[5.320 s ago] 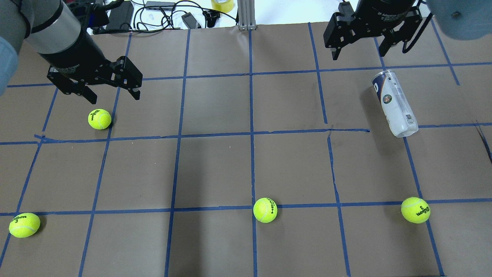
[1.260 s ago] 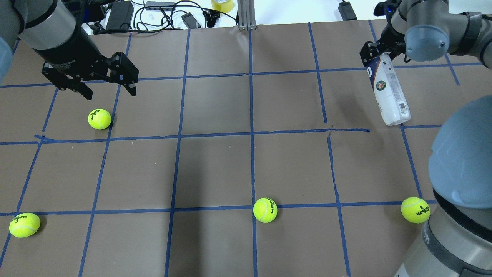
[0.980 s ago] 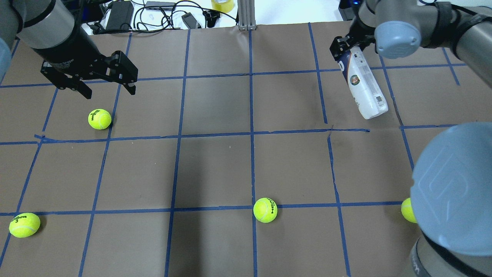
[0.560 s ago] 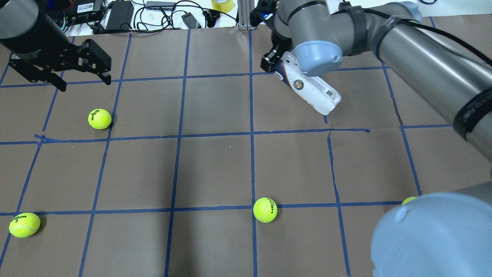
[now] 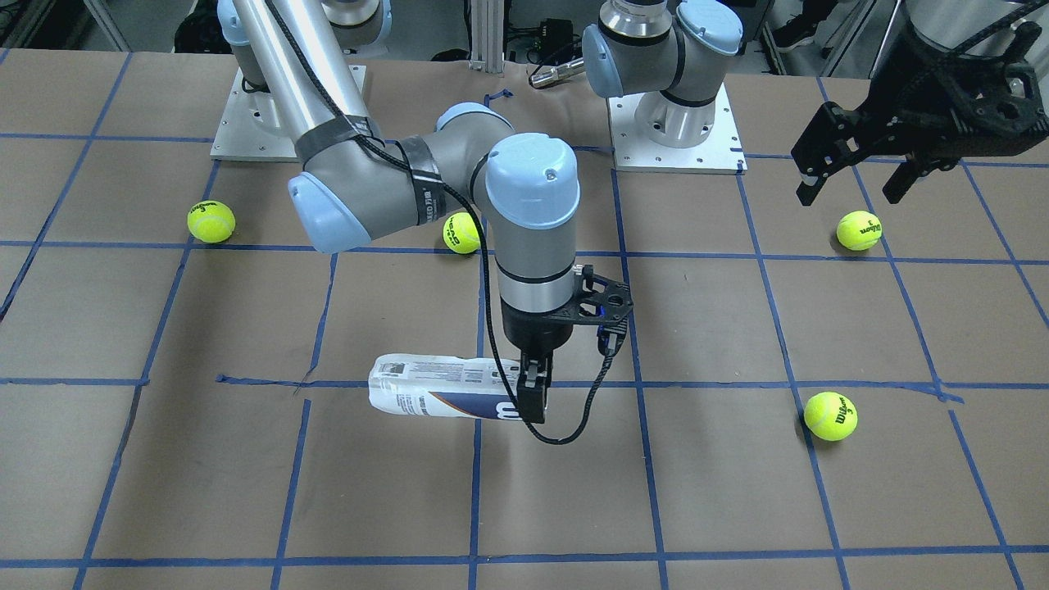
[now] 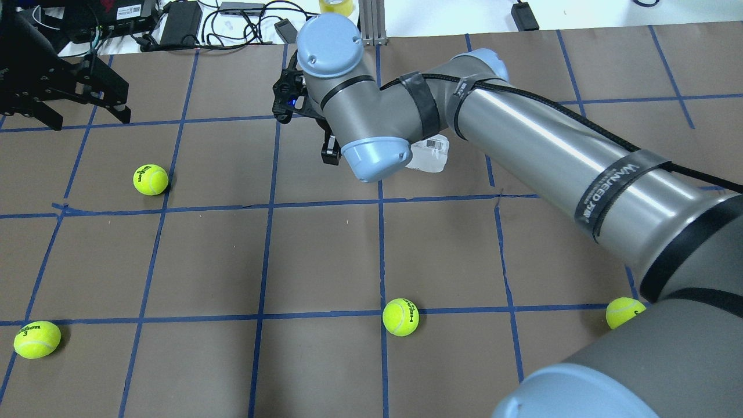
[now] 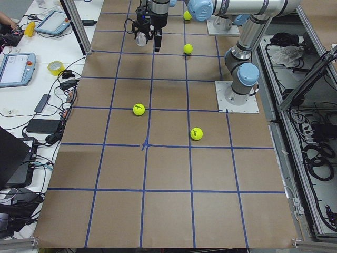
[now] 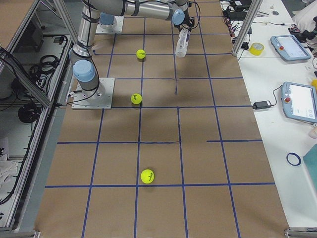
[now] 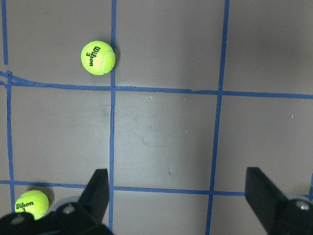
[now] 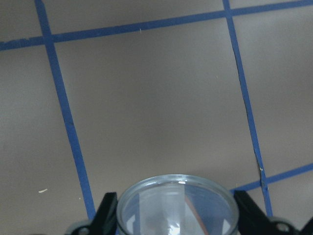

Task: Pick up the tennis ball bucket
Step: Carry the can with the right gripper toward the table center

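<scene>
Status: right gripper (image 5: 531, 395) is pinching the tennis ball bucket (image 5: 434, 393) across its diameter at one end. In the right wrist view the metallic rim (image 10: 178, 178) sits between the jaws. We read that end grip as the reason the body sticks out sideways, roughly level and unsupported.

Bucket looks clear of the paper-covered table (image 5: 164, 492), about midway between the left and right ends and nearer the operators' edge than the robot's. We'd call the lift done or nearly so. The can looks empty and light, so the cantilever should hold, though it may pivot in the pinch.

Left gripper (image 5: 852, 187) is spread wide and empty, high over the left end, out of the way. Tennis balls (image 6: 150, 179) lie apart from the bucket.
</scene>
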`<state>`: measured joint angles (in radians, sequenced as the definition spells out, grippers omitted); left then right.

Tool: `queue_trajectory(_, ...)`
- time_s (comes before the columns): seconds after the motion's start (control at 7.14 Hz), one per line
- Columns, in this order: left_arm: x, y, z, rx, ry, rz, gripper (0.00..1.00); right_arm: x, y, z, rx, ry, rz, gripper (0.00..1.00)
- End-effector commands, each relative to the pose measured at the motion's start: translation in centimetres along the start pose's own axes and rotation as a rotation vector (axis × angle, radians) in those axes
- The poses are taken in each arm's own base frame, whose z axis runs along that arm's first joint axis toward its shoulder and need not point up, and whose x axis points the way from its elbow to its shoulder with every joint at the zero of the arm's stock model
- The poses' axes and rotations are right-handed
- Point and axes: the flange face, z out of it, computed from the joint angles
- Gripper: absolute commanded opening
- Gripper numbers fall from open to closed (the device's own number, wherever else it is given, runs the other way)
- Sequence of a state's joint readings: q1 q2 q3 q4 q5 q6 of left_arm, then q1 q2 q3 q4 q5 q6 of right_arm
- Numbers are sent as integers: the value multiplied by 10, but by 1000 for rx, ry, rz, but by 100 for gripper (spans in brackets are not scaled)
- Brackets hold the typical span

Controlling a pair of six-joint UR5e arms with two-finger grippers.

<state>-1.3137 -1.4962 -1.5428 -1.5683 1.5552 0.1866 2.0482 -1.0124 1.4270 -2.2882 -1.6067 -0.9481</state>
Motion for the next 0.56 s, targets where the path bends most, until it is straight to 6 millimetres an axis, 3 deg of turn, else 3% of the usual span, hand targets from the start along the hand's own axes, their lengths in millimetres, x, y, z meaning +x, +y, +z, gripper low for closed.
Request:
queue_trajectory(0.0, -6, -1, -1, 3, 1, -9, 100, -33, -30, 33, 31, -28, -103, 56)
queue_trajectory(0.28, -6, -1, -1, 4, -1, -9, 100, -43, -37, 42, 30, -38, -112, 65)
queue_trajectory(0.42, -6, -1, -1, 4, -1, -9, 100, -43, -39, 49, 47, -15, -144, 83)
